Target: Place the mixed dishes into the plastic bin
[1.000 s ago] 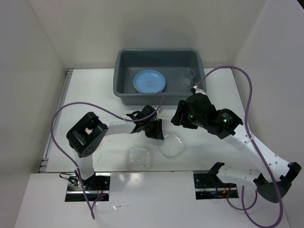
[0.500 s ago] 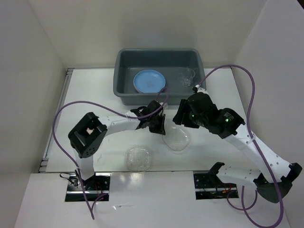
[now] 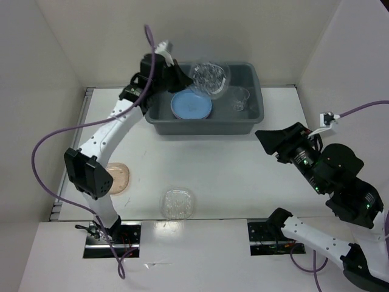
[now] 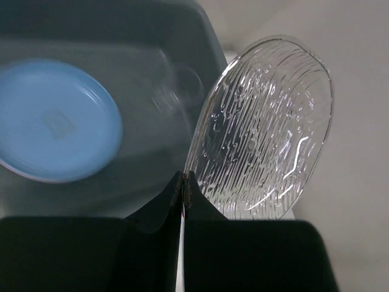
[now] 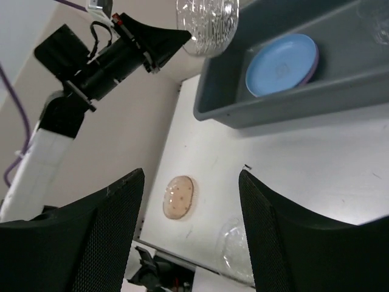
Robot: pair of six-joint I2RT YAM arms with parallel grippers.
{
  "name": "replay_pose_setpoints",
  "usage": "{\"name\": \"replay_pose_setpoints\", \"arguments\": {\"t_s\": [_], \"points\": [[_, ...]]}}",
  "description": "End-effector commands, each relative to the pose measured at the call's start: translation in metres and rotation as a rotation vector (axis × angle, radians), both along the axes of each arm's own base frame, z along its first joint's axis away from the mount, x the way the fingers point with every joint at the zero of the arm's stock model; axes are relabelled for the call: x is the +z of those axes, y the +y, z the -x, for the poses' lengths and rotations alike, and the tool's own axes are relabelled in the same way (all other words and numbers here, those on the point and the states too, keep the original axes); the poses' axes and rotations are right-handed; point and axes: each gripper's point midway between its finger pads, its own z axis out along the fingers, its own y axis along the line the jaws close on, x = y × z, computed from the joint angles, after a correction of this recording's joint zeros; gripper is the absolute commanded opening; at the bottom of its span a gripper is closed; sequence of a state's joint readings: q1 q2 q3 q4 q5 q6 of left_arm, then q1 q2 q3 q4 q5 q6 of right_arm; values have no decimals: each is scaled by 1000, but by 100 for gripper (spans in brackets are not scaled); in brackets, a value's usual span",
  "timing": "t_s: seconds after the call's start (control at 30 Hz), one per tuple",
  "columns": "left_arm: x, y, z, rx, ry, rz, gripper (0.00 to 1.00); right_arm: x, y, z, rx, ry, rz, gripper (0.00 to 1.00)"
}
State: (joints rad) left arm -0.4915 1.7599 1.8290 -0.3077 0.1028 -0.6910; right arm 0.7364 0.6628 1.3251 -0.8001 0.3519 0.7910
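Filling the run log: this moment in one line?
left gripper shut on clear dish, raised near bin | right gripper open, empty | in bin: blue plate, cup | on table: second dish, peach plate

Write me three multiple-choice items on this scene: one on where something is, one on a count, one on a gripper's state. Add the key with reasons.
1. Where is the blue plate?
A. on the table
B. in the plastic bin
C. in the right gripper

2. How many dishes lie on the table outside the bin?
A. none
B. four
C. two

3. What is the left gripper doing?
A. shut on the clear textured dish
B. open and empty
C. shut on the blue plate

Key:
1 B: the plate lies flat on the bin's floor.
2 C: only a peach plate and a second clear dish show there.
3 A: it pinches the dish's rim, holding it up over the bin.
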Motion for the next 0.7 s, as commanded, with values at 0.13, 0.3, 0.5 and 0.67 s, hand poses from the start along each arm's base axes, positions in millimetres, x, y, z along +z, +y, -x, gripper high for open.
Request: {"name": "replay_pose_setpoints", "arguments": {"t_s": [0.13, 0.3, 0.5, 0.67], "points": [[-64, 63, -103, 215, 87, -104, 0, 4, 12, -15, 4, -26, 12, 72], [-113, 79, -143, 289, 136, -193, 0, -2, 15, -19, 3, -6, 30, 72], [-157, 92, -169, 372, 159, -287, 0, -11, 22, -29, -4, 27, 73, 72], [-180, 93, -176, 383, 184, -321, 23, -21, 34, -43, 0, 54, 124, 72]]}}
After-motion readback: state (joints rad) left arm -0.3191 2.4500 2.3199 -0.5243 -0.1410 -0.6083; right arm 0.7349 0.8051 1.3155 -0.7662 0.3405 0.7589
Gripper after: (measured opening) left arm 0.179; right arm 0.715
